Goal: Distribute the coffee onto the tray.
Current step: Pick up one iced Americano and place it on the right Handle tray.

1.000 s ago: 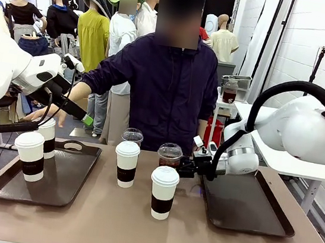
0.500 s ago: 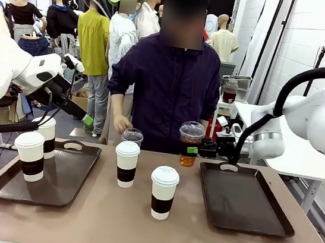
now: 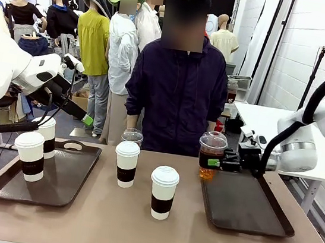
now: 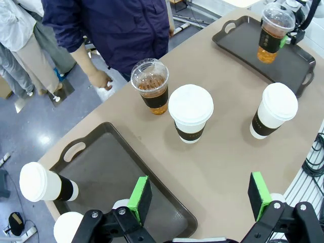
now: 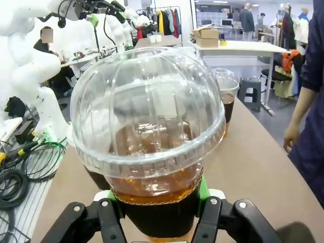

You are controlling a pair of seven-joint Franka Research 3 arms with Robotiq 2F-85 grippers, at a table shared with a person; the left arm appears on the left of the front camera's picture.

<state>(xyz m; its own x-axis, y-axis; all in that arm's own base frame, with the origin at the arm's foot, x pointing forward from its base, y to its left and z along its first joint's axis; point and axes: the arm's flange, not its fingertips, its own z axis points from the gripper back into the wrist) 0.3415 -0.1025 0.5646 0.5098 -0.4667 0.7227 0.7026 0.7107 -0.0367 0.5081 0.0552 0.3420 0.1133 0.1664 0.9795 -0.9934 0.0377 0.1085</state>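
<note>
Right pincer [image 3: 216, 161] is clamped on a dome cup [image 3: 212, 145] of brown coffee, with the green pads either side of its dark band. The cup is upright (the wrist view shows the pads tight on the band). It hangs over the far left corner of the right tray [image 3: 258, 215]. Its base is clear of the tray floor.

Left pincer [image 4: 200, 197] is spread wide with nothing between the pads. It is held up at the left side, looking down on the table [image 3: 107, 222].

Left tray [image 3: 58, 188] holds two white cups, close together at its left end. The front cup [image 3: 30, 155] is nearer me and the back cup [image 3: 46, 136] is just behind it.

On the bare table between the trays:
- Mid cup [image 3: 126, 163], white with a brown sleeve, left of centre.
- Near cup [image 3: 163, 192], same type, nearer me and to the right of the mid cup.
- Second dome cup [image 3: 131, 136], also brown coffee, just behind the mid cup near the far edge.

A person [image 3: 175, 93] in a dark jacket stands at the far side. One hand [image 4: 101, 80] hangs by the far edge, near the second dome cup but apart from it.
</note>
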